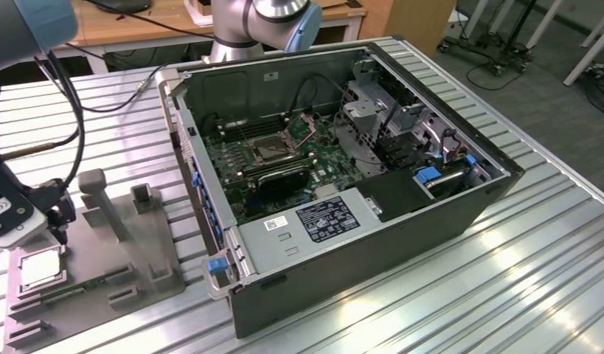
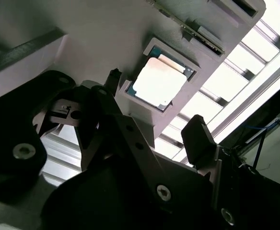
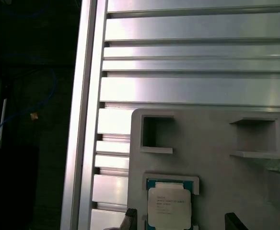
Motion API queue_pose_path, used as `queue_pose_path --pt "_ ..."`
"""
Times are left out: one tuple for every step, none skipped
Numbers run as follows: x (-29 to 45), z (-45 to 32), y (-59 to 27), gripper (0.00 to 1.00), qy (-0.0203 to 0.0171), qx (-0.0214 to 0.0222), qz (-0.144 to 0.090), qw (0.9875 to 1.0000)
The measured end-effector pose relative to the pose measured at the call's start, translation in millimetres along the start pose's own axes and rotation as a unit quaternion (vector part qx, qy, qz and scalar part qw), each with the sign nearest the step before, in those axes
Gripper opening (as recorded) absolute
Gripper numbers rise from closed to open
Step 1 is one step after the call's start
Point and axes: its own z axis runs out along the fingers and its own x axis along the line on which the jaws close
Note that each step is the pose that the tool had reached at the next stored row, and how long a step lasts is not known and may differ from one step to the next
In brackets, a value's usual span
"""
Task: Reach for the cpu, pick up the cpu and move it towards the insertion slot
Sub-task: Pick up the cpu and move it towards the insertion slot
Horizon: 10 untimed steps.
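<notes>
Ribbed aluminium tabletop (image 1: 537,243) carries two things you need to mind: an open computer case (image 1: 380,243) in the middle and, close beside it toward the exterior view's left, a grey fixture plate (image 1: 95,251). The cpu (image 2: 159,81) lies in a shallow square pocket of that plate. The insertion slot (image 1: 272,151) sits on the green motherboard (image 1: 243,169) inside the case.

Your jaws hang just above the plate, spread wide and holding nothing. In the second wrist view the chip shows between the two dark fingertips (image 2: 197,136), not touched by either.

The trouble I'd expect is in the grip. The pocket's walls stand close round the chip, leaving little edge to catch. If the jaws come in off-centre, a fingertip could land on the pocket rim instead of the chip. Closing on one corner would likely tip the chip or let it slide out. Any carry toward the slot also has the case wall to clear.

The chip itself is small, thin and square. It has a pale, bright metal top with faint print, and a narrow blue-green border shows round it. It seems to lie flat, though I cannot tell how snugly it sits.
</notes>
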Motion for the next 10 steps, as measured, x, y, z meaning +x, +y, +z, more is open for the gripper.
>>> queue_pose_path --pt "0.0 1.7 -0.3 0.78 0.0000 0.0000 0.000 1.0000" --pt "0.0 3.4 -0.7 0.78 0.0000 0.0000 0.000 1.0000" --pt "0.0 5.4 -1.1 0.78 0.0000 0.0000 0.000 1.0000" --pt "0.0 7.2 -1.5 0.78 0.0000 0.0000 0.001 1.0000" --pt "0.0 9.0 -2.0 0.78 0.0000 -0.0001 0.001 1.0000" --pt "0.1 10.7 -2.6 0.78 0.0001 0.0000 0.001 1.0000" --pt "0.4 12.5 -2.9 0.78 0.0001 0.0000 0.001 1.0000" --pt "0.7 14.4 -3.1 0.78 0.0000 -0.0001 0.001 1.0000" --pt "1.1 16.2 -3.3 0.78 0.0000 -0.0001 0.001 1.0000" --pt "1.8 18.1 -3.4 0.78 0.0000 -0.0001 0.001 1.0000"
